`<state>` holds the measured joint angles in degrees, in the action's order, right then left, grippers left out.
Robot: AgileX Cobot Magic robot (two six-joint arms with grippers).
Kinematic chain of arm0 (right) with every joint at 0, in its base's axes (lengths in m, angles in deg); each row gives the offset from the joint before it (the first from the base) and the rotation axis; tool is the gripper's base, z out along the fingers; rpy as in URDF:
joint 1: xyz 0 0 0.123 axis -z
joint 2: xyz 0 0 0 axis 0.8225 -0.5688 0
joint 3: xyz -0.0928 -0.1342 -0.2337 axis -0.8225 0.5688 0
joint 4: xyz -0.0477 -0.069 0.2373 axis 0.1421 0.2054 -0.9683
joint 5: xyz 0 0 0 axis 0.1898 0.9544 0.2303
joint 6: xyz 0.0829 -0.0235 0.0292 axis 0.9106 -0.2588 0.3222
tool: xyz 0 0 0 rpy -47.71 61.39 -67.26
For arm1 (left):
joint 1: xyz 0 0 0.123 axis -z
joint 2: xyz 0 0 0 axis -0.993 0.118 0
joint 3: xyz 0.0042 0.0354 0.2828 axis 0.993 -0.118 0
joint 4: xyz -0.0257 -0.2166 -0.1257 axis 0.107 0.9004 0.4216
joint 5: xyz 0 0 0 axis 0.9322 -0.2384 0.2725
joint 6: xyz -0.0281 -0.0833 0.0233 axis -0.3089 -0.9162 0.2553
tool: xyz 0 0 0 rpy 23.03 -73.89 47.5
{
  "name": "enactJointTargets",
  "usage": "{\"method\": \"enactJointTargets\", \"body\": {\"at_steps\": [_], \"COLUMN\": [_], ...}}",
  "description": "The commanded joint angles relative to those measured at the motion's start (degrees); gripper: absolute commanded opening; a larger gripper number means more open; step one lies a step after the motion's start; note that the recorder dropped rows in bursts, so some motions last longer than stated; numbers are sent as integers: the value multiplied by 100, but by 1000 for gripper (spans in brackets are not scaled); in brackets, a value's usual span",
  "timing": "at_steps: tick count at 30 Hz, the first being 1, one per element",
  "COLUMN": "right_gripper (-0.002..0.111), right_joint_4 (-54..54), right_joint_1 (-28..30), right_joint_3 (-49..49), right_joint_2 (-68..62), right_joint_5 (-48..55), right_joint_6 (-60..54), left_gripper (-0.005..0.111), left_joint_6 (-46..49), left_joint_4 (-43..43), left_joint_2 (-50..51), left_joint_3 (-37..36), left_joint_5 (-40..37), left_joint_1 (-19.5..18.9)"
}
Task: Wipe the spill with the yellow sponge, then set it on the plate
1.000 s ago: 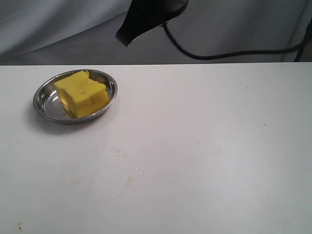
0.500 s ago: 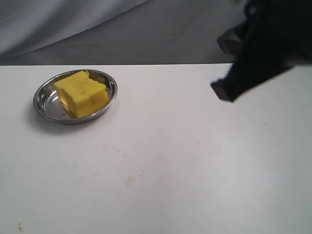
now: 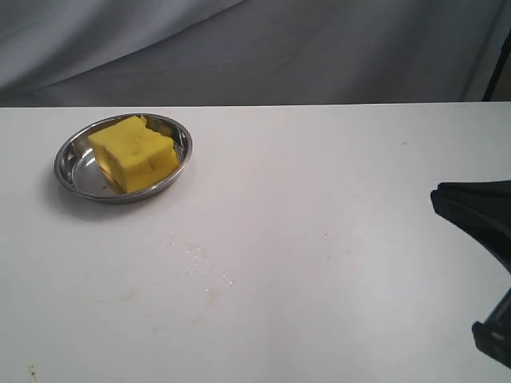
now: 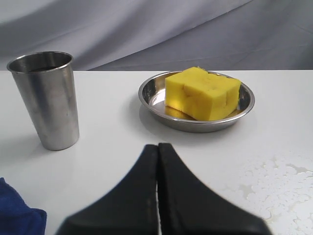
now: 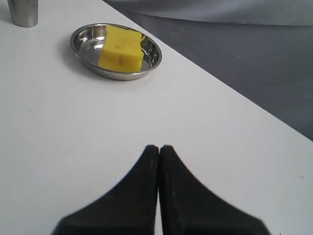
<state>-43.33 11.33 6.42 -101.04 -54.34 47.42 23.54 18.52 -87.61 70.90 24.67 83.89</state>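
Jaws, left: left gripper (image 4: 157,147) has its two black fingers pressed flat together, with nothing between them.
Jaws, right: right gripper (image 5: 159,147) is clenched in the same way and also empty; its tips point over the bare table (image 5: 54,137).
Right arm: in the exterior view only a dark part of the right arm (image 3: 475,211) shows at the right edge, well apart from the dish.
Yellow sponge: yellow sponge (image 3: 134,153) lies inside the plate (image 3: 73,171) and rests on the floor of the dish, with no gripper touching it.
Spill: no amber puddle is visible; where the spill (image 3: 196,262) belongs there is only a faint damp patch with tiny drops, on the table in front of the plate.
Other things: a steel cup (image 4: 46,98) stands upright beside the plate, not touching it, and a blue cloth (image 4: 14,215) lies near the cup.
Step in hand: I judge both parts of the task done (wiping and placing), so what is left is to park the arms.
How to do it well: keep both jaws closed, move high over the table, and do not pass low over the dish or the cup.
Risk: a low sweep could push the light dish or tip the cup (I cannot tell if it holds liquid).
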Motion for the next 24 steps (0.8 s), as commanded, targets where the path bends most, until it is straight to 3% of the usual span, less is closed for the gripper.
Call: {"method": "enactJointTargets", "body": {"at_steps": [1,7,9,13,17,20,24], "right_gripper": [0,0,0,0,0,0,0], "right_joint_4": [-97,-88,-177,-332,-356,-398,-420], "right_joint_1": [10,183,690,2259,3248,3616,3664], "right_joint_3": [42,42,54,578,1055,1279,1646], "right_joint_2": [61,471,1137,2847,3602,3816,3816], "right_joint_5": [-98,-111,-44,-56,-468,-492,-495], "right_joint_6": [8,-40,-47,-36,-19,174,271], "left_gripper": [0,0,0,0,0,0,0], "left_joint_6": [-20,-8,-8,-8,-23,-23,-23], "left_joint_4": [11,11,11,11,11,11,11], "left_joint_2": [23,23,23,23,23,23,23], "left_joint_3": [-25,-25,-25,-25,-25,-25,-25], "left_joint_5": [58,58,58,58,58,58,58], "left_joint_1": [35,35,35,35,35,35,35]}}
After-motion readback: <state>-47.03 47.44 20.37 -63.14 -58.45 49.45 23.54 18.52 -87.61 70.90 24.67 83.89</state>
